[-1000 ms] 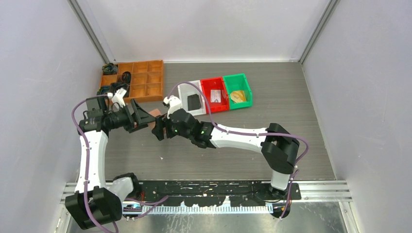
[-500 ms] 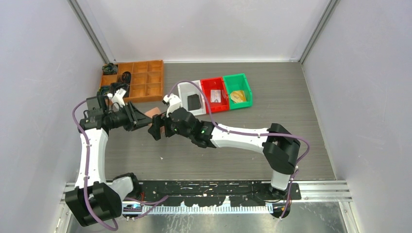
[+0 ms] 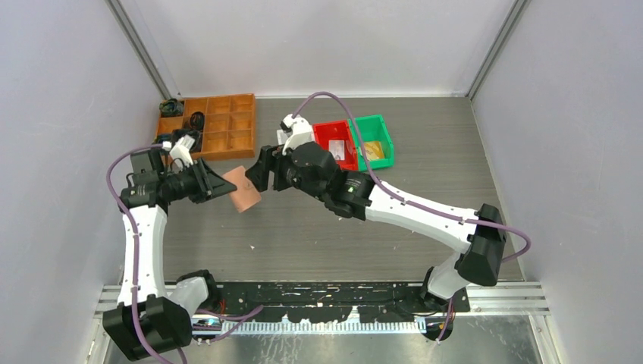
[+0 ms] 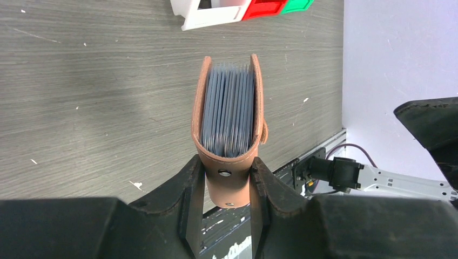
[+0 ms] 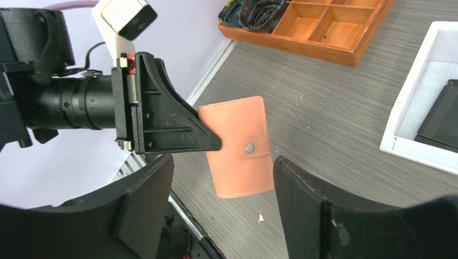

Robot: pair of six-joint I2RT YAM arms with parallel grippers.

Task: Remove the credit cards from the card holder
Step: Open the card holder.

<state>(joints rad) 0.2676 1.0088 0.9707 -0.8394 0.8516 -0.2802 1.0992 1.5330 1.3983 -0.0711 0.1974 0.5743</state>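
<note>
The left claw [image 4: 227,164] is pinched narrow on the spine end of the card holder [image 4: 201,113] and holds it off the counter [image 4: 97,108]. The holder's open edge points away. Grey leaves [image 4: 229,108] pack the inside, and whether any of them is a card cannot be told. A snap tab [image 5: 249,147] lies across the holder's pink face.

Just beyond and right of the card holder, the right claw [image 3: 260,168] is spread wide, clear of it. Farther right of the card holder is a white bin [image 5: 410,97]. Beyond it are a red bin [image 3: 337,127] with a whitish credit card [image 3: 339,151] and a green bin [image 3: 388,140] with a yellowish crumpled item [image 3: 371,149]. A wooden tray [image 3: 220,155] lies beyond the card holder, to its left.
</note>
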